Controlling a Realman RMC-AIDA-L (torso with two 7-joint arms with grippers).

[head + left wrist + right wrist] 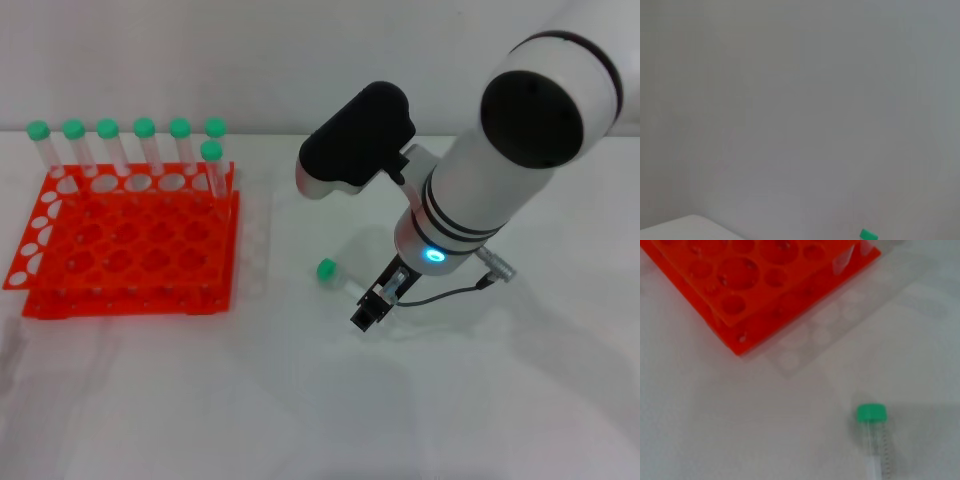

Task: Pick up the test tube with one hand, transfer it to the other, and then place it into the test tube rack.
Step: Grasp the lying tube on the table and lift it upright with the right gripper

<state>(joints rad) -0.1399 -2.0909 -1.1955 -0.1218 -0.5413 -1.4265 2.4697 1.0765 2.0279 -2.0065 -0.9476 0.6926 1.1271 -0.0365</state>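
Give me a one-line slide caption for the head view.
Right gripper hangs over the table beside a loose test tube; seven capped tubes stand in the orange rack.

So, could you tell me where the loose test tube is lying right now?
In the head view the test tube lies on the white table, right of the orange test tube rack and just left of the right hand.
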